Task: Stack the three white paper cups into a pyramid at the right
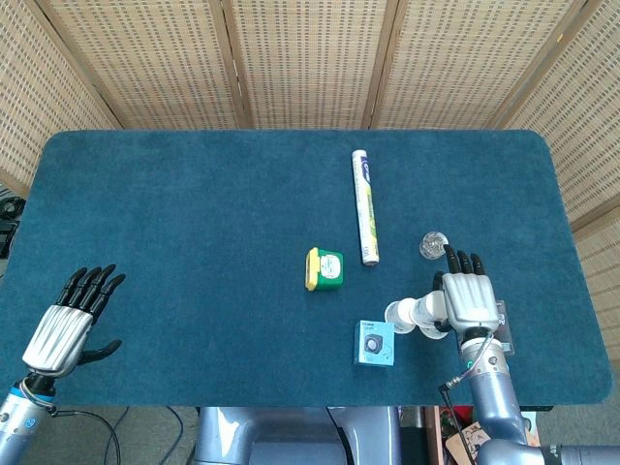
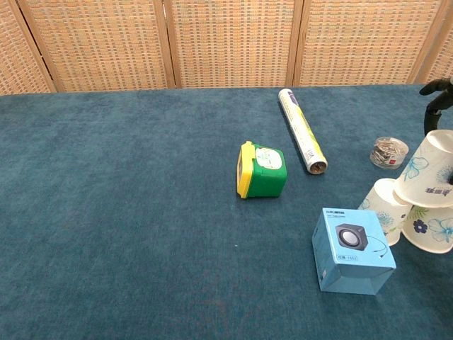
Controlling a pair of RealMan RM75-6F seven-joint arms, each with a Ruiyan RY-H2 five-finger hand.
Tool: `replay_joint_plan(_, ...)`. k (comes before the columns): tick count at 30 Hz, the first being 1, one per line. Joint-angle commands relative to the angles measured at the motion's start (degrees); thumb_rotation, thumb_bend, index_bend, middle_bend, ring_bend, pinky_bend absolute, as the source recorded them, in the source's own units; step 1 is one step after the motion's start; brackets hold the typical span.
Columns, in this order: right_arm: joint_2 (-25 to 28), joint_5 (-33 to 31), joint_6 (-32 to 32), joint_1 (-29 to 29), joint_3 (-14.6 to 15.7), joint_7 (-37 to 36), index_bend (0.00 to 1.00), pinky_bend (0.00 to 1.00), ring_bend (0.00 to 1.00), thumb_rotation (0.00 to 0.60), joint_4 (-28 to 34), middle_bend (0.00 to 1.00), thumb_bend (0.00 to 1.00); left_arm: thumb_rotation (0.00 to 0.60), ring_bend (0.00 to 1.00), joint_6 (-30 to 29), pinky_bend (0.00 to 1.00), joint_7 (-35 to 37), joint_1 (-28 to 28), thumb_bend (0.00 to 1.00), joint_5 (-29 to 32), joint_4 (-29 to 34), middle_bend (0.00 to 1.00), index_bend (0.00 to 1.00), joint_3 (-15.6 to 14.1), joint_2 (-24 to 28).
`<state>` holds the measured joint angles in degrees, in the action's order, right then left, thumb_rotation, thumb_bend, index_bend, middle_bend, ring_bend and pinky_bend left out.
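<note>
Two white paper cups with blue flowers stand upside down side by side at the right: the left cup (image 2: 386, 199) (image 1: 400, 315) and the right cup (image 2: 430, 228). A third cup (image 2: 429, 171) (image 1: 427, 309) sits tilted on top of them, and my right hand (image 1: 468, 298) grips it from the right. In the chest view only dark fingertips (image 2: 434, 93) of that hand show at the frame edge. My left hand (image 1: 74, 321) hovers open at the table's front left, holding nothing.
A blue speaker box (image 2: 352, 249) (image 1: 375, 343) stands just left of the cups. A small jar of clips (image 2: 388, 151) (image 1: 432, 245) sits behind them. A green and yellow box (image 2: 261, 170) and a long roll (image 2: 302, 139) lie mid-table. The table's front edge is near.
</note>
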<state>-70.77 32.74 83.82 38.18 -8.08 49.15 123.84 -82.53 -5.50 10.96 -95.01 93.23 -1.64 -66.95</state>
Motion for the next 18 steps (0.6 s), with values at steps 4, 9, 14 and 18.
replay_joint_plan(4, 0.03, -0.71, -0.32, 0.11, 0.07, 0.19, 0.48, 0.0, 0.0, 0.6, 0.05, 0.0, 0.14, 0.6, 0.0, -0.06, 0.0, 0.16, -0.02, 0.19, -0.04, -0.01, 0.0, 0.0, 0.01, 0.04)
replay_joint_plan(9, 0.21, -0.35, -0.91, -0.01, 0.09, -0.59, 0.27, 0.0, 0.0, 0.6, 0.04, 0.0, 0.14, 0.6, 0.0, -0.16, 0.0, 0.22, -0.04, 0.19, -0.13, -0.04, 0.0, 0.0, 0.02, 0.01)
replay_joint_plan(14, 0.42, 0.97, -0.61, -0.07, 0.18, -0.79, 0.18, 0.0, 0.0, 0.6, 0.07, 0.0, 0.14, 0.6, 0.0, -0.1, 0.0, 0.21, -0.01, 0.19, -0.1, -0.04, 0.0, 0.0, 0.05, 0.0)
replay_joint_plan(18, 1.07, 1.36, 0.37, -0.08, 0.45, 0.28, 0.17, 0.0, 0.0, 0.6, 0.87, 0.0, 0.14, 0.6, 0.0, -0.34, 0.0, 0.51, -0.09, 0.19, -0.23, -0.09, 0.0, 0.0, 0.04, 0.08)
